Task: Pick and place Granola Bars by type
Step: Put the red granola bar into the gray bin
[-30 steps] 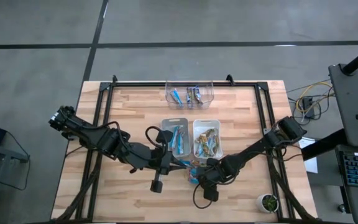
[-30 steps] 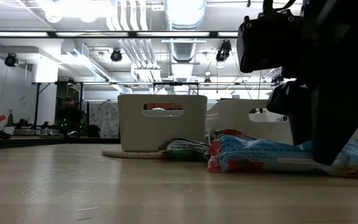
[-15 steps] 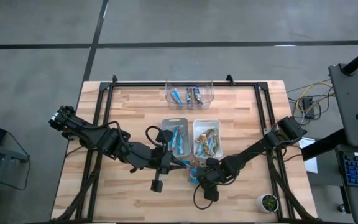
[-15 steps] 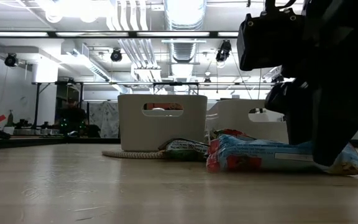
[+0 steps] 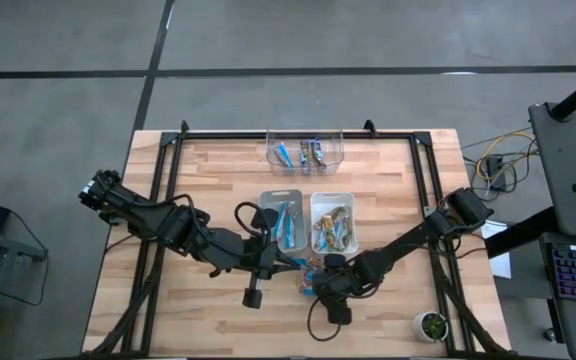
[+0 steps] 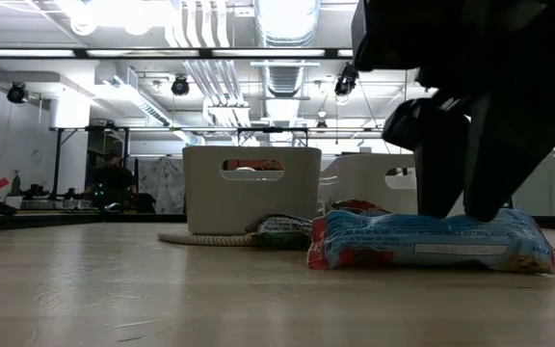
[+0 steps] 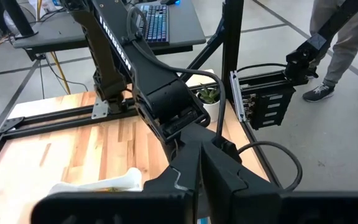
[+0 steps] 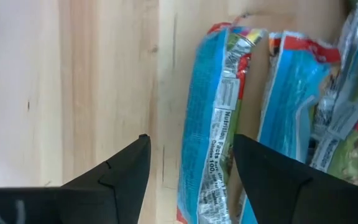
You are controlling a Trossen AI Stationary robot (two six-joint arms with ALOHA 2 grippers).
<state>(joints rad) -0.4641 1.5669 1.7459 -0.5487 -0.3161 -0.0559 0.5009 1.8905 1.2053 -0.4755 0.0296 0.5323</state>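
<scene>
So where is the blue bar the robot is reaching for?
In the right wrist view the blue bar lies flat on the wooden table, between the open right hand's fingers, beside another blue bar.

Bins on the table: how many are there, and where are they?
3. A clear bin sits at the table's far edge. A grey bin and a white bin stand side by side mid-table, with bars in all three. None seems hidden.

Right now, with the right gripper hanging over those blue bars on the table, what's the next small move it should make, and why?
Probably lower a little and close. The right gripper is open, its fingers either side of a blue granola bar lying flat on the table. A second blue bar lies close beside it, so coming straight down should keep that one out of the grip.
</scene>
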